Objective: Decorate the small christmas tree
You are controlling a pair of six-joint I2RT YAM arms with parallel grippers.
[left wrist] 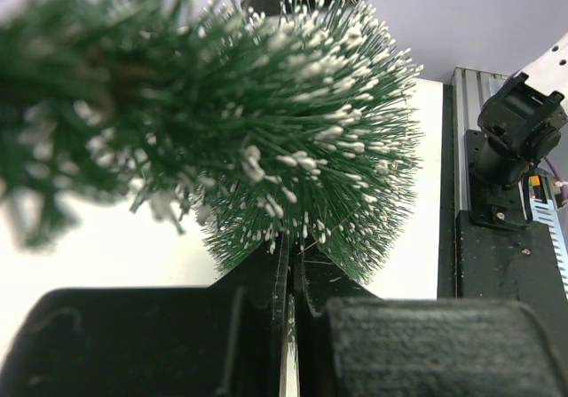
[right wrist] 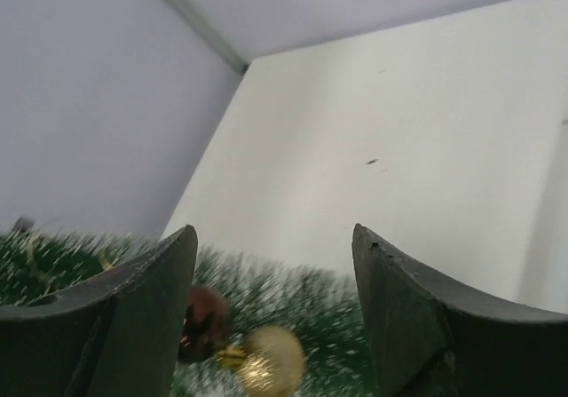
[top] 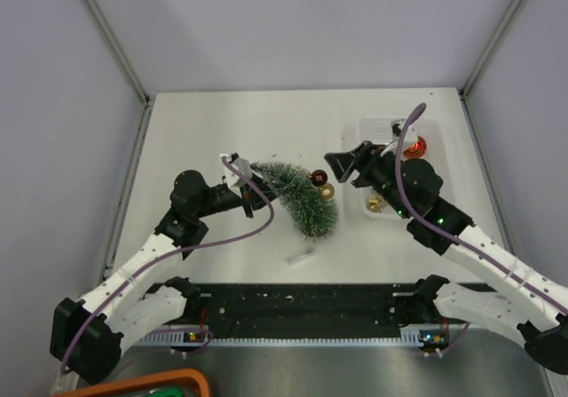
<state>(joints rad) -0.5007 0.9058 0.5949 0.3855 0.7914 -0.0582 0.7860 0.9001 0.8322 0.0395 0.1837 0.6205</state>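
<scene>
Small christmas tree of dark green, white-tipped bristles [top: 297,197] hung slanted above the white tabletop [top: 204,131] | left gripper [top: 238,177] fingers pinched shut on its stem | right gripper [right wrist: 275,237] fingers stood apart, empty, over the dark red bauble [right wrist: 202,321] | light, bendy; best held by the stem

Evenly bright white tabletop [top: 222,131] with soft shadows; wrist views blur the nearest part of the small christmas tree [left wrist: 293,139] and two baubles [right wrist: 271,360].
</scene>
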